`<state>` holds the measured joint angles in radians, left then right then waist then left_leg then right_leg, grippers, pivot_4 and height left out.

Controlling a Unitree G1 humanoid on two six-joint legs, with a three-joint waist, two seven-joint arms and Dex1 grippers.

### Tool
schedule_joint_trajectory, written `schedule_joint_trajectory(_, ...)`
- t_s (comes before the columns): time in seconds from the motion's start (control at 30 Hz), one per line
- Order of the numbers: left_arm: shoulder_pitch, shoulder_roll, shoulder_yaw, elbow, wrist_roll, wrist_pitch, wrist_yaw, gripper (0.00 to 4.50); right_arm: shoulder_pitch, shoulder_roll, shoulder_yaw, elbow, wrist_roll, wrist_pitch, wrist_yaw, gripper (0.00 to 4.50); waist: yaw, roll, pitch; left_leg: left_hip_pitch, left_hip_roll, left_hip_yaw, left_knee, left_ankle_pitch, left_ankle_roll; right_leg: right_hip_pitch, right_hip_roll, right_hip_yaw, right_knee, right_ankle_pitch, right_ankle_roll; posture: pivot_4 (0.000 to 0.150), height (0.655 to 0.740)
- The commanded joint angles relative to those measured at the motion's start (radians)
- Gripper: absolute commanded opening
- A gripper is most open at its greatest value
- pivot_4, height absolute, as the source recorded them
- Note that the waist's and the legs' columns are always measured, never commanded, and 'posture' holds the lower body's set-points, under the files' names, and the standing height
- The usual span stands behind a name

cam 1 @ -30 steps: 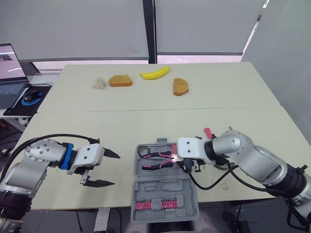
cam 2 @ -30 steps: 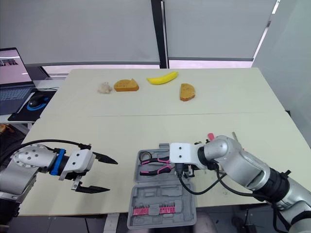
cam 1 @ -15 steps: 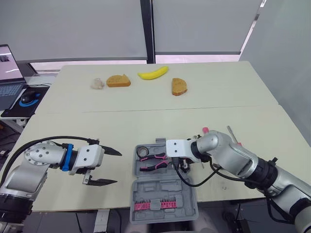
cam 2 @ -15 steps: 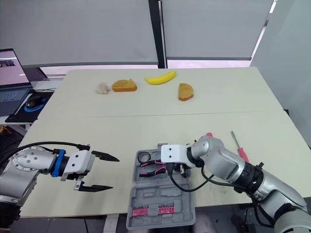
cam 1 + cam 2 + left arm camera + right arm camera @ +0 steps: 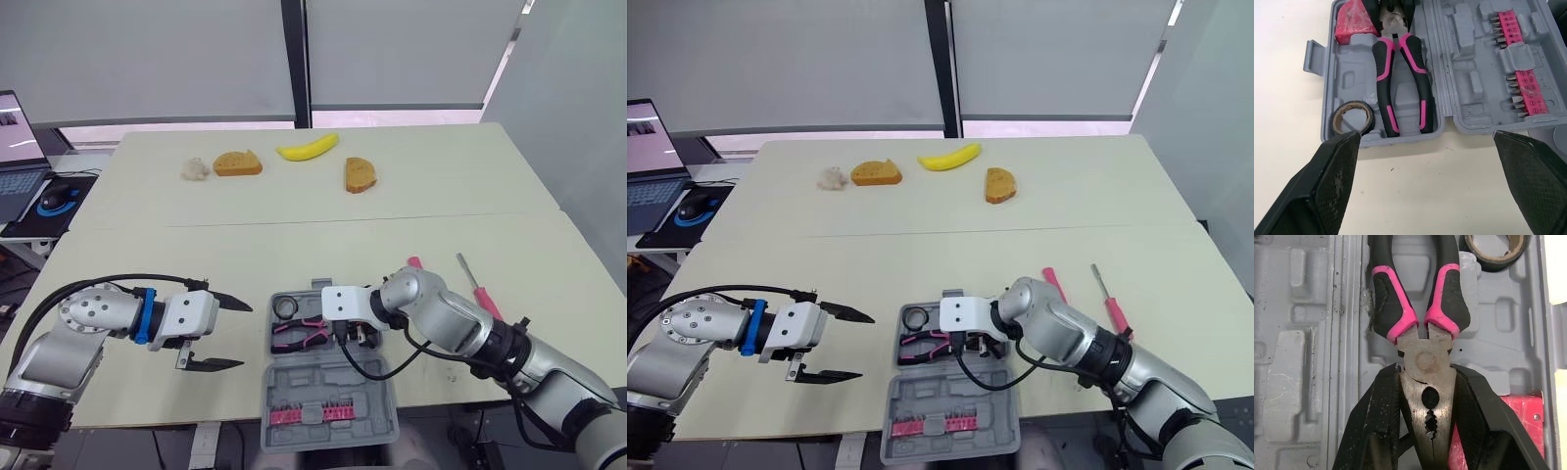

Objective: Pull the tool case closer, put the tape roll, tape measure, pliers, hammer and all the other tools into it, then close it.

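Note:
The grey tool case (image 5: 338, 380) lies open at the table's front edge, its lid half holding pink bit strips (image 5: 309, 414). In the tray half lie a black tape roll (image 5: 287, 307) and pink-and-black pliers (image 5: 297, 331). A red tool (image 5: 1528, 423) sits beside the pliers' head. My right gripper (image 5: 1427, 382) is shut on the pliers' metal head inside the tray. Left of the case hovers my left gripper (image 5: 221, 333), open, fingers (image 5: 1334, 186) pointing at it. A pink-handled tool (image 5: 413, 262) and a red screwdriver (image 5: 475, 286) lie on the table to the right.
At the far side lie a banana (image 5: 307, 147), two bread slices (image 5: 239, 163) (image 5: 360, 174) and a small white lump (image 5: 196, 168). A laptop (image 5: 15, 147) and a mouse (image 5: 54, 194) sit on a side desk to the left.
My right gripper has carried the pliers leftward, deeper into the tray, uncovering the two tools on the table. The left gripper has edged slightly toward the case.

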<state>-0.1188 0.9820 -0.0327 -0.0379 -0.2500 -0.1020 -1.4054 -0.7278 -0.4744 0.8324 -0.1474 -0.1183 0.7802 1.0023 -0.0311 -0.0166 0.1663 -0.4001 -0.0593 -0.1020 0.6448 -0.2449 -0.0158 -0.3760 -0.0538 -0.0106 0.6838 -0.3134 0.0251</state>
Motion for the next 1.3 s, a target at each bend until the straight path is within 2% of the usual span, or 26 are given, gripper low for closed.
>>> schedule_joint_trajectory(0.03, -0.005, -0.006, 0.002, -0.008, 0.004, -0.020, 0.008, 4.50, -0.014, 0.015, -0.018, -0.016, -0.007, 0.002, 0.007, 1.25, 0.000, 0.000, 0.000, 0.000, 0.000, 0.000, 0.000, 0.000, 0.000, 0.000, 0.000, 0.000, 0.000, 0.000, 0.000, 0.150, 0.7400)
schedule_joint_trajectory(0.17, -0.016, -0.013, -0.006, -0.001, 0.010, -0.023, 0.010, 4.50, -0.010, 0.018, -0.024, -0.014, -0.009, 0.008, 0.010, 1.25, 0.000, 0.000, 0.000, 0.000, 0.000, 0.000, 0.000, 0.000, 0.000, 0.000, 0.000, 0.000, 0.000, 0.000, 0.000, 0.150, 0.7400)
schedule_joint_trajectory(0.23, -0.022, -0.016, -0.008, 0.004, 0.014, -0.026, 0.009, 4.50, -0.010, 0.015, -0.028, -0.015, -0.006, 0.000, 0.015, 1.97, 0.000, 0.000, 0.000, 0.000, 0.000, 0.000, 0.000, 0.000, 0.000, 0.000, 0.000, 0.000, 0.000, 0.000, 0.000, 0.150, 0.7400)
schedule_joint_trajectory(0.47, -0.042, -0.024, -0.014, 0.011, 0.019, -0.023, 0.009, 4.50, -0.016, -0.001, -0.125, -0.093, 0.066, 0.003, 0.063, 3.67, 0.000, 0.000, 0.000, 0.000, 0.000, 0.000, 0.000, 0.000, 0.000, 0.000, 0.000, 0.000, 0.000, 0.000, 0.000, 0.150, 0.7400)
schedule_joint_trajectory(0.53, -0.041, -0.023, -0.013, 0.012, 0.018, -0.024, 0.009, 4.50, -0.011, -0.005, -0.149, -0.114, 0.079, -0.024, 0.066, 3.67, 0.000, 0.000, 0.000, 0.000, 0.000, 0.000, 0.000, 0.000, 0.000, 0.000, 0.000, 0.000, 0.000, 0.000, 0.000, 0.150, 0.7400)
schedule_joint_trajectory(0.63, -0.038, -0.020, -0.010, 0.012, 0.018, -0.024, 0.009, 4.50, 0.022, 0.026, -0.198, -0.090, 0.109, -0.180, 0.046, 3.67, 0.000, 0.000, 0.000, 0.000, 0.000, 0.000, 0.000, 0.000, 0.000, 0.000, 0.000, 0.000, 0.000, 0.000, 0.000, 0.150, 0.7400)
schedule_joint_trajectory(0.67, -0.038, -0.019, -0.010, 0.012, 0.018, -0.023, 0.009, 4.50, 0.032, 0.036, -0.207, -0.079, 0.117, -0.221, 0.047, 3.25, 0.000, 0.000, 0.000, 0.000, 0.000, 0.000, 0.000, 0.000, 0.000, 0.000, 0.000, 0.000, 0.000, 0.000, 0.000, 0.150, 0.7400)
schedule_joint_trajectory(0.83, -0.039, -0.019, -0.006, 0.011, 0.016, -0.021, 0.012, 4.50, 0.060, 0.114, -0.194, 0.018, 0.091, -0.307, 0.001, 1.97, 0.000, 0.000, 0.000, 0.000, 0.000, 0.000, 0.000, 0.000, 0.000, 0.000, 0.000, 0.000, 0.001, 0.000, 0.000, 0.150, 0.7400)
schedule_joint_trajectory(1.13, -0.021, -0.018, -0.001, 0.010, 0.014, -0.029, 0.016, 4.50, 0.068, 0.191, -0.145, 0.181, -0.002, -0.369, -0.056, 0.13, -0.001, 0.000, 0.000, 0.000, 0.000, 0.001, 0.000, 0.000, 0.000, -0.003, 0.000, 0.001, 0.005, 0.000, 0.000, 0.150, 0.7400)
schedule_joint_trajectory(1.3, -0.021, -0.015, -0.002, 0.012, 0.014, -0.027, 0.021, 4.50, 0.078, 0.230, -0.139, 0.261, -0.027, -0.363, -0.076, 0.02, -0.001, 0.000, 0.000, 0.000, 0.000, 0.001, 0.000, 0.001, -0.001, -0.004, 0.000, 0.001, 0.007, 0.000, 0.000, 0.150, 0.7400)
